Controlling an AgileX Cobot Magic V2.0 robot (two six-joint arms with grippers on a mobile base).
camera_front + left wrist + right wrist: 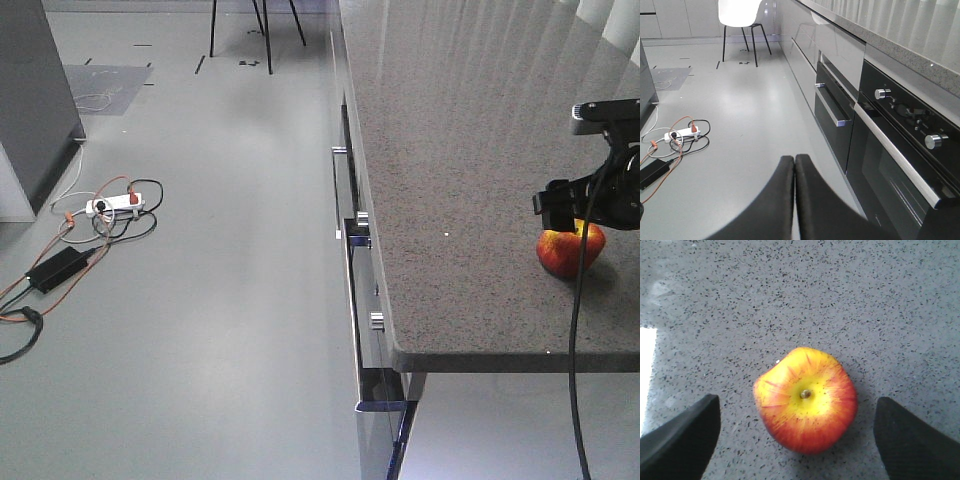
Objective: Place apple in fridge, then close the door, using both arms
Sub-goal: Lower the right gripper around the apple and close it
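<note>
With the apple (805,399) centred between the 2 spread jaws of the right gripper (797,412), best lower straight and squeeze gently; the left gripper (794,162) has its jaws pressed together.

A pale grey floor (230,280) is taking up the front view from 6 to 11 o'clock. A speckled grey counter (460,130) is running from 12 down to 4 o'clock, pale streaks reflecting along its top. Drawers (349,180) with metal handles (378,320) are lining its front edge. At 9 o'clock a white power strip (113,205) is lying among tangled orange and black cables (105,228), a black adapter (58,267) just beside them at 8. In the left wrist view a white chair (742,12) is standing at 11 o'clock, and black ovens (900,150) with silver knobs (882,93) are sitting at 3.
</note>
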